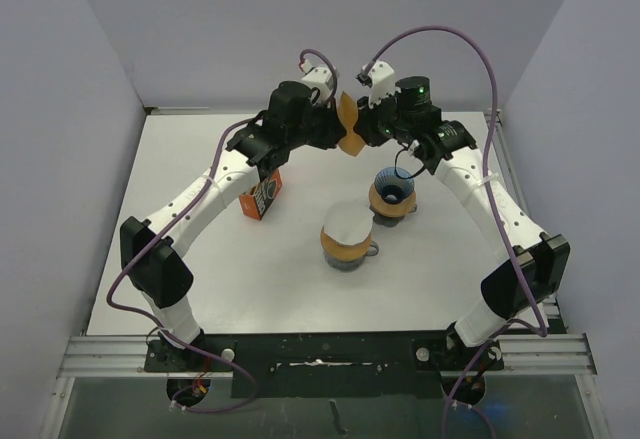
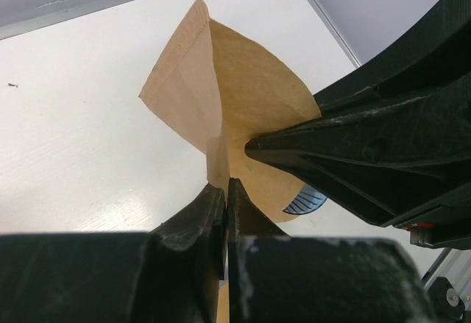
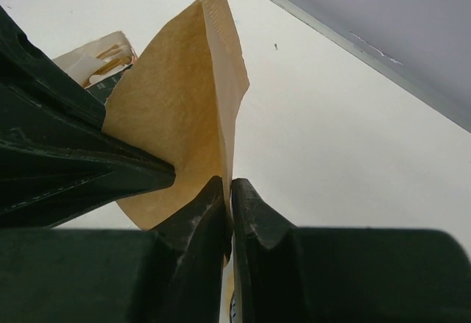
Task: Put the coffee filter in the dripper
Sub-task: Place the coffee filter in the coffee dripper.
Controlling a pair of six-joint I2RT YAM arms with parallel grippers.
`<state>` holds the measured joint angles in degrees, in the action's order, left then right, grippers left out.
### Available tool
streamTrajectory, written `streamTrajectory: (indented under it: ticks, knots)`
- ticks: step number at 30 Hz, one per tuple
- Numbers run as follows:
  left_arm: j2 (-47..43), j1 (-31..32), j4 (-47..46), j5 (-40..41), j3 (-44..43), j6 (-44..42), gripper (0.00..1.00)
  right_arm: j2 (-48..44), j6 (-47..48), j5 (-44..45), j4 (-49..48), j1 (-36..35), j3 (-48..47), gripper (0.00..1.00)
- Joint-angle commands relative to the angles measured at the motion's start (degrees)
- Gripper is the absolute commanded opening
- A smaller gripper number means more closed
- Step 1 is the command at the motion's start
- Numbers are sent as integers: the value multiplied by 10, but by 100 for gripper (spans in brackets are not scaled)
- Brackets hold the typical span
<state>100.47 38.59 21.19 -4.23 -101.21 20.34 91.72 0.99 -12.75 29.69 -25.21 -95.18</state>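
Left wrist view: the left gripper [image 2: 225, 190] is seen clenched on the lower edge of the brown paper coffee filter [image 2: 243, 95], one ply being pinched between its closed fingers. The tips of the right gripper [image 3: 228, 185] are pressed onto the neighbouring ply from the right, and in its own wrist view they are likewise closed on the paper. The filter is thus held in the air between both grippers, partly spread into a cone, above the far middle of the white table [image 1: 200, 259]. It is well apart from the blue dripper [image 1: 394, 191], which stands on a cup nearer the right arm. The filter is judged very light, limp and easily creased or torn. It should be held by its seam or rim edges only and with little pull, since opposed tension could rip it. Once one hold is let go, the paper is expected to sag or spring shut. Nearer the bases a white-topped cup [image 1: 346, 239] is seen, and beside the left forearm an orange box [image 1: 262, 197].
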Motion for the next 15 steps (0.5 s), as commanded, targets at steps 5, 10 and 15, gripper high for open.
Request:
streamTrajectory:
  ticks: [5, 10, 15]
  knots:
    - [6, -2, -24, 23, -19, -8, 0, 1, -13, 16, -15, -10, -36, 7]
    - [10, -17, -28, 19, -11, 7, 12, 1, -16, 16, -14, -12, -37, 6]
    - [11, -32, -29, 8, -10, 29, 26, 2, -17, 15, -15, -13, -32, 6]
